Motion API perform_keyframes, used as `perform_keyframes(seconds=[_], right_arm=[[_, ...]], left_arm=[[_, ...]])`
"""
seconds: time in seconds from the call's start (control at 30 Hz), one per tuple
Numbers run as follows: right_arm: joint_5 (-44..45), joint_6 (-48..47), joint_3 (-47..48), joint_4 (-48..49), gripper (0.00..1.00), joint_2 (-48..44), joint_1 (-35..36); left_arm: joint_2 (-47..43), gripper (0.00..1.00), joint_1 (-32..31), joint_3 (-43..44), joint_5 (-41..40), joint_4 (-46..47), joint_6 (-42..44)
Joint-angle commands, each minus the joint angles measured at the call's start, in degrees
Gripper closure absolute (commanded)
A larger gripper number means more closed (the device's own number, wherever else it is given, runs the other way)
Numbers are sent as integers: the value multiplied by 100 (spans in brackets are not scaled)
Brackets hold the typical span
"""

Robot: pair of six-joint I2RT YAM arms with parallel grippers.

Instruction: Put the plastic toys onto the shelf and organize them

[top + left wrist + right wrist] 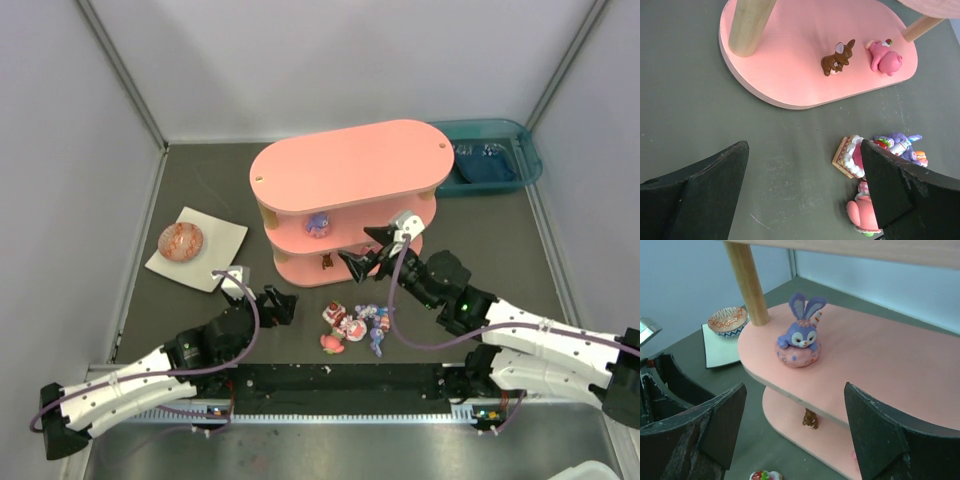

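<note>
Plastic toys (352,325): most sit in a heap on the bench, just in front of the shelf (345,165). Left fingers (283,304) wide apart and empty, just left of the heap. Bottom tier holds a brown figurine (837,59) and a pink figurine (885,56), which looks tipped over. Purple bunny (800,337) upright on the middle tier. Right fingers (362,250) spread in front of it, gripping nothing. Reads as the bunny's place step. Next: back the right arm clear of the tier edge, then pick from the heap. No readable writing.
</note>
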Motion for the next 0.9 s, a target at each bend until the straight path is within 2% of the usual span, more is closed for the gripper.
perform_keyframes(seconds=[0.0, 0.2, 0.37, 0.63, 0.87], right_arm=[[-1789, -91, 42, 396, 20, -88, -664], [-3005, -170, 341, 396, 16, 430, -1272], [-3137, -599, 227, 905, 12, 782, -1352], [-3243, -513, 253, 1634, 11, 1275, -1562], [-3190, -513, 455, 1873, 11, 1740, -1624]], left_arm=[[-11, 1, -29, 255, -40, 20, 61], [138, 1, -29, 343, -92, 12, 35], [217, 1, -29, 404, -101, 20, -44], [305, 1, -29, 466, -189, 20, -27], [314, 1, -21, 492, -216, -6, 9]])
